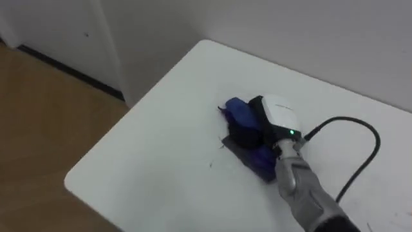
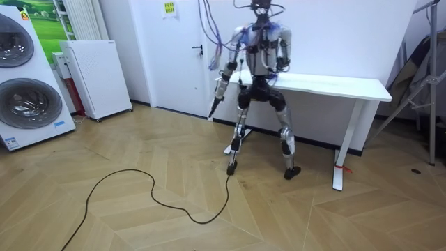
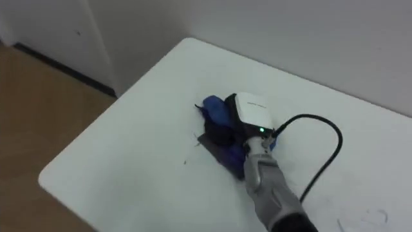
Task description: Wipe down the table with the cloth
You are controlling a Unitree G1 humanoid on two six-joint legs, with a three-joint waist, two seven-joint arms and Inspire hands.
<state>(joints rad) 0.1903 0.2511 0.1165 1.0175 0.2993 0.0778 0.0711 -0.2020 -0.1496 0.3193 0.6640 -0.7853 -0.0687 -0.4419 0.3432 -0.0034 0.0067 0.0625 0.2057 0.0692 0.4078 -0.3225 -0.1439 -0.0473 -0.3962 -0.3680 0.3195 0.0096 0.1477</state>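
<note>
Blue cloth (image 1: 239,114) lies bunched under the right hand (image 1: 279,116), mid-table

On the white table (image 1: 148,161) the wiping step is judged to be in hand (grip or plain press cannot be told). The left hand (image 2: 213,108) is hung at the side, state unreadable. Next, 1 steady sweep toward the bare near corner is called for, with pressure kept down.

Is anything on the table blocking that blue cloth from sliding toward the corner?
Nothing visible does. The right hand lies on the blue cloth, and the white table between it and the corner shows just tiny dark specks.
</note>
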